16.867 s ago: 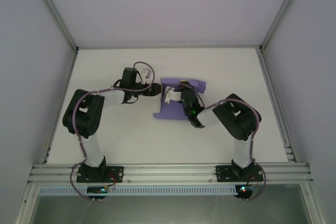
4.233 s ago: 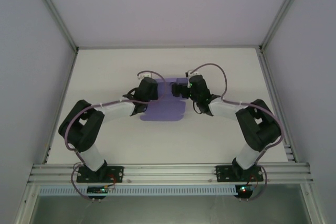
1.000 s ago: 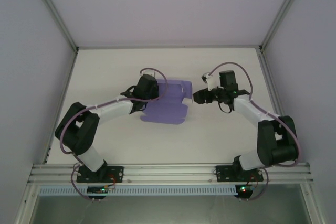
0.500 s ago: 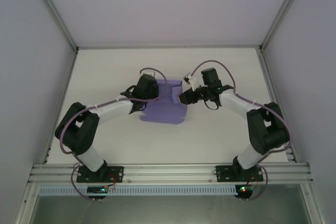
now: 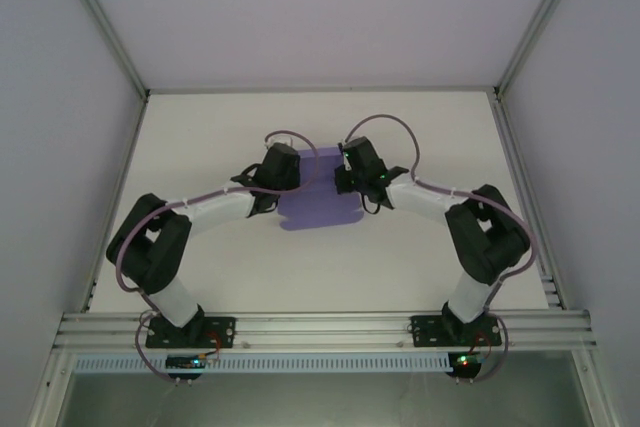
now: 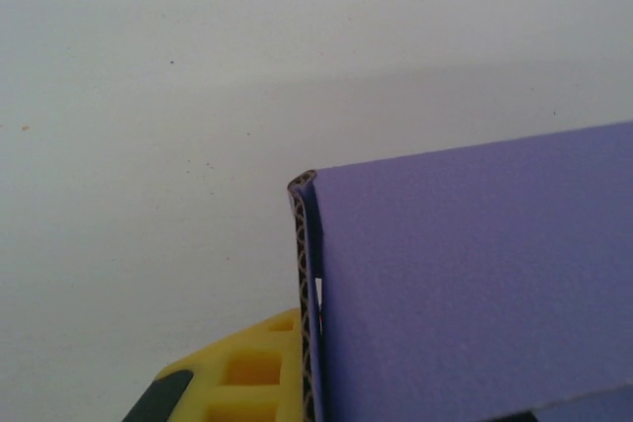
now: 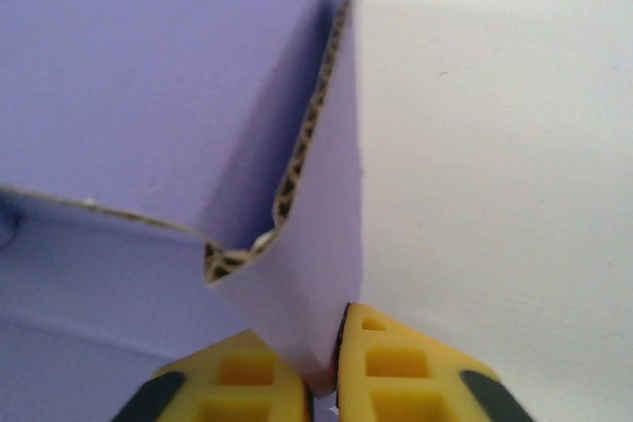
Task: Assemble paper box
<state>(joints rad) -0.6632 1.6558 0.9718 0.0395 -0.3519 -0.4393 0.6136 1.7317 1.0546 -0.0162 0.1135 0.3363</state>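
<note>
Card of lavender-purple colour, partly folded into a box (image 5: pixel 320 209), is seen from above lying on the white table (image 5: pixel 430 127), about midway between the two arms. Its near part lies flat on the table, with rounded near corners. The left and right sides of its far part are covered by the two wrists, which are brought close together above it.

The left gripper (image 5: pixel 302 173) is placed at the far left of the box. In the left wrist view a purple panel is seen edge-on, its corrugated core exposed along the left edge, and one yellow finger (image 6: pixel 247 378) is pressed against that edge from the left. The other finger is hidden behind the panel. The jaws are closed, and the panel is taken to be pinched between them.

The right gripper (image 7: pixel 326 378) is placed at the far right of the box. In the right wrist view an upright side wall is clamped between the two yellow fingers (image 7: pixel 396 363), which are closed on it at its lower end. To the left of that wall a second panel is seen, meeting it at a corner, with a torn-looking corrugated edge dipping toward the fingers. Bare table is seen to the right of the wall.
</note>
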